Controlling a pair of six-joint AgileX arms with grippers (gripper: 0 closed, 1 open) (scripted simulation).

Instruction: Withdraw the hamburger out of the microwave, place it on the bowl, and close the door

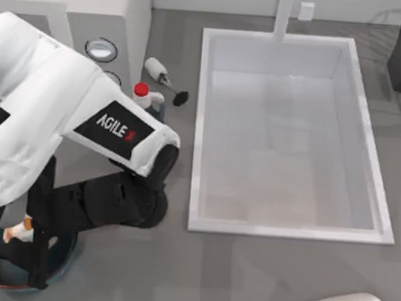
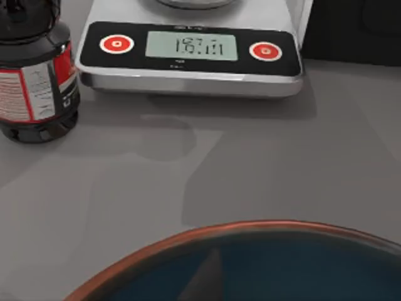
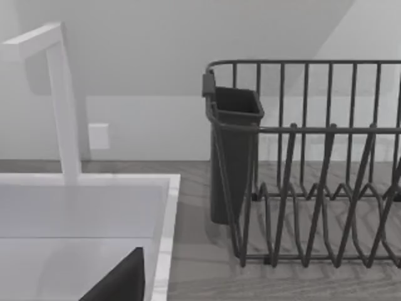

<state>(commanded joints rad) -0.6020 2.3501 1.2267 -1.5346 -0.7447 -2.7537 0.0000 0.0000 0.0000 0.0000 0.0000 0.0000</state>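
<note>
Reaching down over the near left corner of the table, the left arm [image 1: 64, 127] bends from the upper left of the top view, its white upper part crossing over the microwave [image 1: 120, 21] and its black forearm pointing toward the bowl [image 1: 66, 255]. The left gripper [image 1: 22, 233] hangs over the bowl, and the hamburger [image 1: 20, 231] shows there as a small cream and orange lump between the black parts, above the bowl's inside; whether the fingers are clamped on it or have let it go I cannot tell. The hamburger looks rounded, so I cannot read a long axis from it. The bowl lies at the left front edge of the table and is partly cut by the picture border, with its reddish rim seen again in the left wrist view, where free grey table separates it from a kitchen scale [image 2: 188, 56] and a dark jar with a red label [image 2: 34, 75]. Just right of the microwave stand a bottle with a red cap [image 1: 144, 95] and a white dish brush [image 1: 163, 79], near the left wall of the sink [image 1: 199, 123]. The sink takes the middle of the table, and the kitchen scale stands in front of its right part. Farther right, the right wrist view shows the faucet [image 3: 62, 100] and a dark dish rack [image 3: 307, 163] beside the sink.
</note>
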